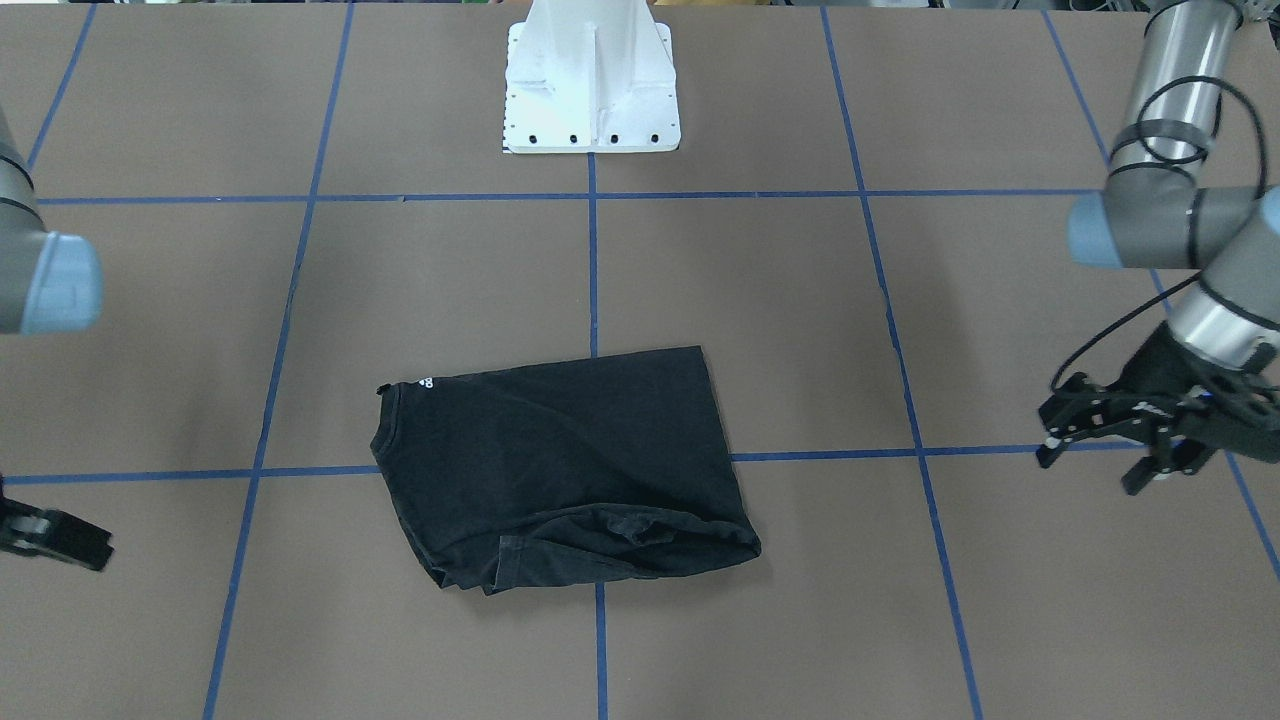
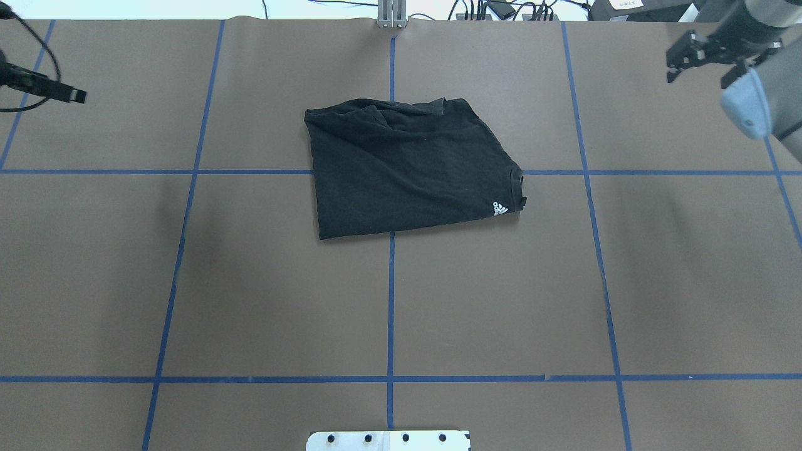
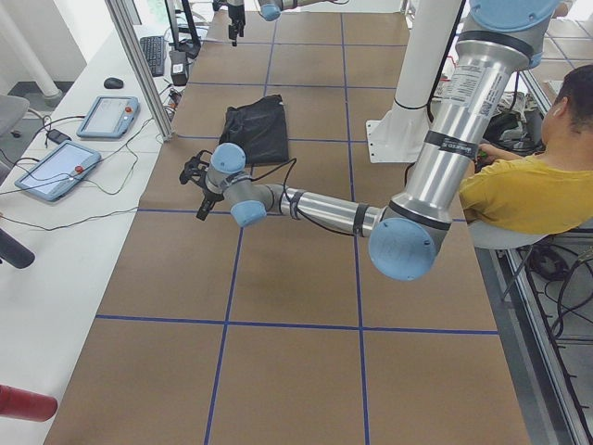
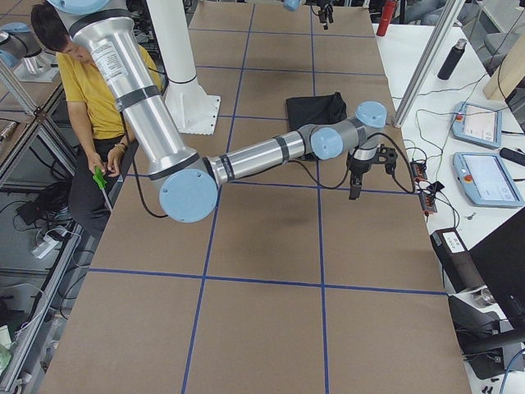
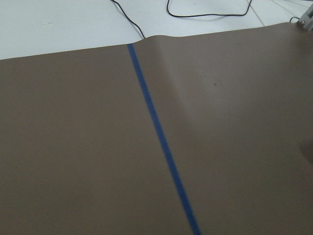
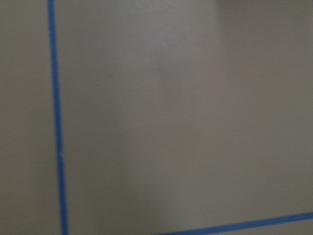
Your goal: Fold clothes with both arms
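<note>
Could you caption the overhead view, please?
Folded black T-shirt centre-frame; left hand and right hand clear of it at far corners.

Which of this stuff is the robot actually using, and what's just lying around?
Part of the job: folded black T-shirt, left gripper, right gripper, both open and away from the shirt.
Just lying about: tablet, keyboard, mouse, black bottle.

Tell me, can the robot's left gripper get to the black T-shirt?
Probably yes: the left gripper hangs open off to one side of the folded black T-shirt, apart from it, and nothing stands between them on the table.
</note>
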Controlling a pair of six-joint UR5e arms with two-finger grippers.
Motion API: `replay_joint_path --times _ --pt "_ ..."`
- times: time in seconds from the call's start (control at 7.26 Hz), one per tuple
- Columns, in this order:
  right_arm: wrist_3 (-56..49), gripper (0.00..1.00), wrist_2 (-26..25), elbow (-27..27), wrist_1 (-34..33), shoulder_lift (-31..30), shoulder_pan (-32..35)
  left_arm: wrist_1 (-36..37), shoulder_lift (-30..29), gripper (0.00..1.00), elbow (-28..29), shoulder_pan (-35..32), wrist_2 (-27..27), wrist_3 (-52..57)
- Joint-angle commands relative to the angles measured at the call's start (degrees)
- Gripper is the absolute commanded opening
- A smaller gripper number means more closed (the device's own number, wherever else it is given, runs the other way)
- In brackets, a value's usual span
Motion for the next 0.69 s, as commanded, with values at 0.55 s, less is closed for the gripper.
replay_joint_path --times 0.55 --pt "-23.42 1.00 11.55 7.14 -1.04 -17.81 13.52 21.60 7.98 1.00 -7.65 -12.64 -7.56 15.14"
